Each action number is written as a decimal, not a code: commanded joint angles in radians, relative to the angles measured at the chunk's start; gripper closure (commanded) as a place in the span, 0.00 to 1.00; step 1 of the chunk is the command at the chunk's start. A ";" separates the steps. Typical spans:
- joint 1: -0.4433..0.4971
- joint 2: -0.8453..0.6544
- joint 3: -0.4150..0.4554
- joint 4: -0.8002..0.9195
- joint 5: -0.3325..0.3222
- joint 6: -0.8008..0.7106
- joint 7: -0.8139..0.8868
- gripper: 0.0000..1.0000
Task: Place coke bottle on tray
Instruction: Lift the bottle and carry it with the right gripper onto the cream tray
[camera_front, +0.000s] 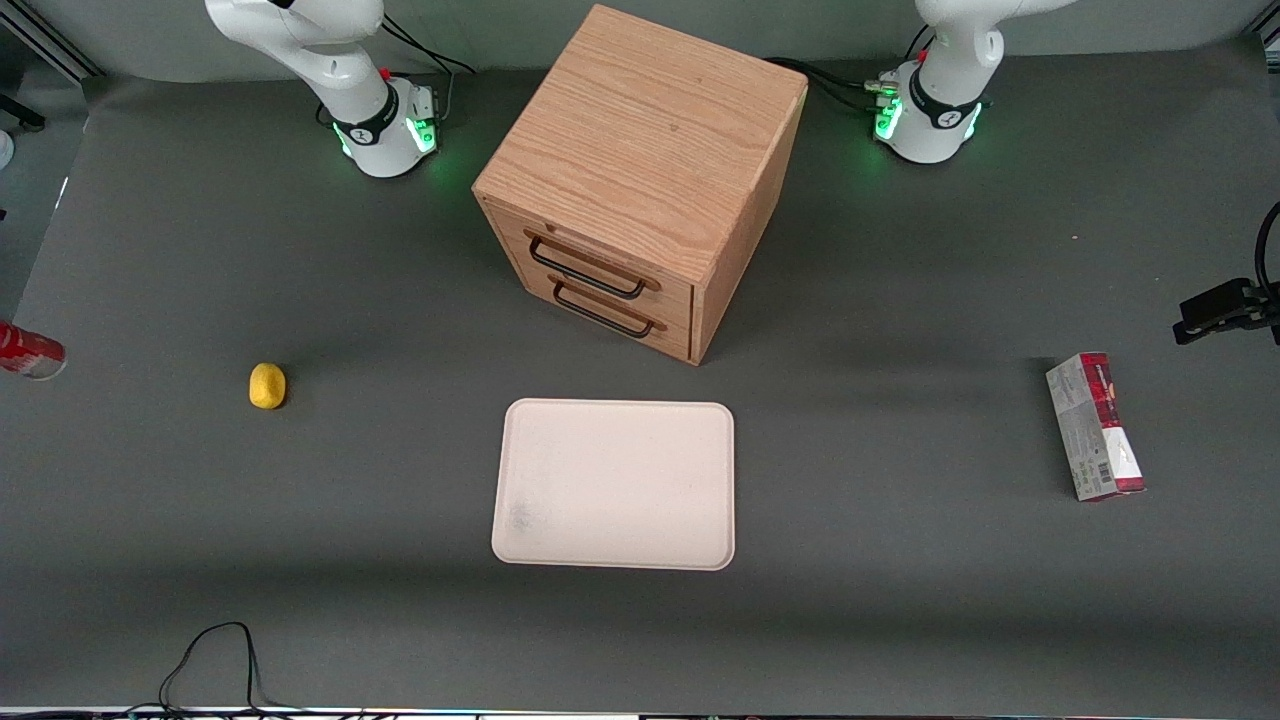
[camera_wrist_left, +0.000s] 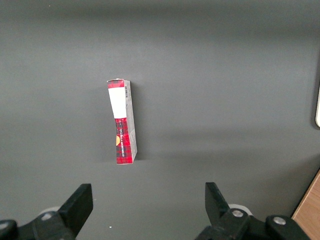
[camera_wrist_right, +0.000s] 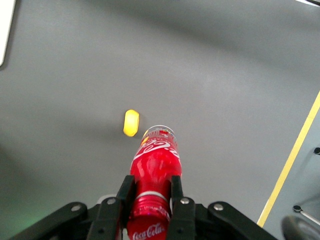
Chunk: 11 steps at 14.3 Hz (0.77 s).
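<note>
Grip confirmed: my gripper (camera_wrist_right: 151, 200) has its fingers closed around the coke bottle (camera_wrist_right: 154, 175), held off the table at the working arm's end. Lemon (camera_wrist_right: 131, 122) lies below. Tray (camera_front: 614, 484) sits bare, well apart; carry and set-down remain.

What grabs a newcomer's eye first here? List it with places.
The wooden drawer cabinet in mid-table, with the cream tray lying bare nearer the front camera. At the working arm's end, the gripper holds the red coke bottle in its jaws above the table, a yellow object nearby.
</note>
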<state>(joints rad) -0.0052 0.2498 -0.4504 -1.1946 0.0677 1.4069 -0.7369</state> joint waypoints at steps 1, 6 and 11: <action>0.011 0.012 0.007 0.067 -0.008 -0.043 -0.022 1.00; 0.169 0.019 0.096 0.118 -0.006 -0.043 0.176 1.00; 0.329 0.120 0.221 0.231 -0.002 -0.036 0.551 1.00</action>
<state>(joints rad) 0.3228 0.2882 -0.2947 -1.0768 0.0685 1.3889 -0.3046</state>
